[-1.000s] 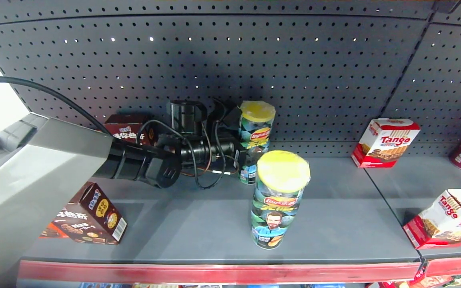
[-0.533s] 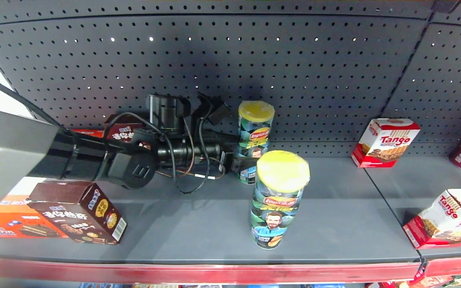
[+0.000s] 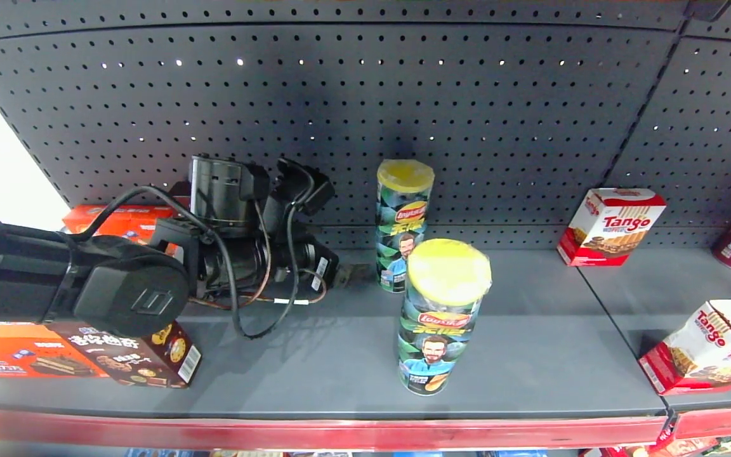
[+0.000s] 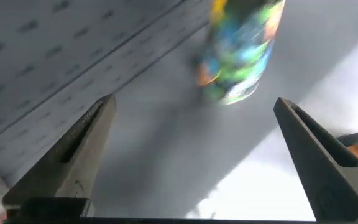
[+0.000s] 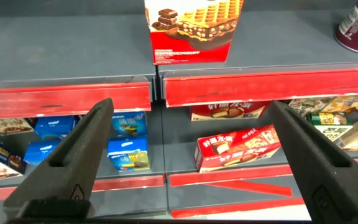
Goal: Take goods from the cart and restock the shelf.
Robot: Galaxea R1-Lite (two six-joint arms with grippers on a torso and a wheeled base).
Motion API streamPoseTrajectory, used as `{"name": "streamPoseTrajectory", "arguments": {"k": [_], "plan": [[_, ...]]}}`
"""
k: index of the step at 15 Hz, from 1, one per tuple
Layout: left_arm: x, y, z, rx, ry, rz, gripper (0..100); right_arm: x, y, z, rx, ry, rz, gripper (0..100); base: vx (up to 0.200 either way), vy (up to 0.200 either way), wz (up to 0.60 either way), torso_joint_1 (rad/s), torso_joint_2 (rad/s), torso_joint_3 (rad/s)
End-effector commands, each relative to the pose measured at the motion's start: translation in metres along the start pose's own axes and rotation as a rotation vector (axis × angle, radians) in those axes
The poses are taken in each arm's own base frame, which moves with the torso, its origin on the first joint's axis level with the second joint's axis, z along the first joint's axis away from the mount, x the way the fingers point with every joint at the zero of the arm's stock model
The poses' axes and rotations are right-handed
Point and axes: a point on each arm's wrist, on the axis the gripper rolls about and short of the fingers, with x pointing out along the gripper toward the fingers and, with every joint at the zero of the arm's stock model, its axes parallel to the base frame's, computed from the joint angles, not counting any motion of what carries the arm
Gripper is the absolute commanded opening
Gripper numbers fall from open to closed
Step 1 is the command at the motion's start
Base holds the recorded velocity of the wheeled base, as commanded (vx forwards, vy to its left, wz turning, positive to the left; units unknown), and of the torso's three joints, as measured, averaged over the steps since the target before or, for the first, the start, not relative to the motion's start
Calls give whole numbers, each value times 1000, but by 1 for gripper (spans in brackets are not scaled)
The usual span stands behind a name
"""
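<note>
1. Retreat of the left gripper [image 4: 194,101]: a second ago its fingers sat at the rear chip can [image 3: 403,225]; now the arm has drawn back toward the robot's left, and the fingers stand spread wide and empty, with a gap between them and the can.
2. The rear chip can has stayed upright at the back of the shelf [image 3: 530,355], close to the pegboard wall. It stands behind the front chip can [image 3: 443,317], which has not moved.
3. The wrist view of the can is blurred, so whether it sits perfectly square is hard to say.
4. This placement looks finished, and the likely next step is a return to the cart.
5. The right gripper [image 5: 190,104] hangs open and empty, facing lower shelves below a wafer box [image 5: 193,28].
</note>
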Motion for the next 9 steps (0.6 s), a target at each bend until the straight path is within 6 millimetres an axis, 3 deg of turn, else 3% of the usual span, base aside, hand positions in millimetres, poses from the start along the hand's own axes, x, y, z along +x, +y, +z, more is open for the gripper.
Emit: {"name": "streamPoseTrajectory", "arguments": {"k": [1, 9], "plan": [[-7, -2, 1, 6, -8, 8, 100, 0, 0, 0, 0, 1, 0, 100, 0, 0, 0, 0, 0, 0], [3, -6, 11, -1, -76, -11, 100, 0, 0, 0, 0, 3, 0, 100, 0, 0, 0, 0, 0, 0]]}}
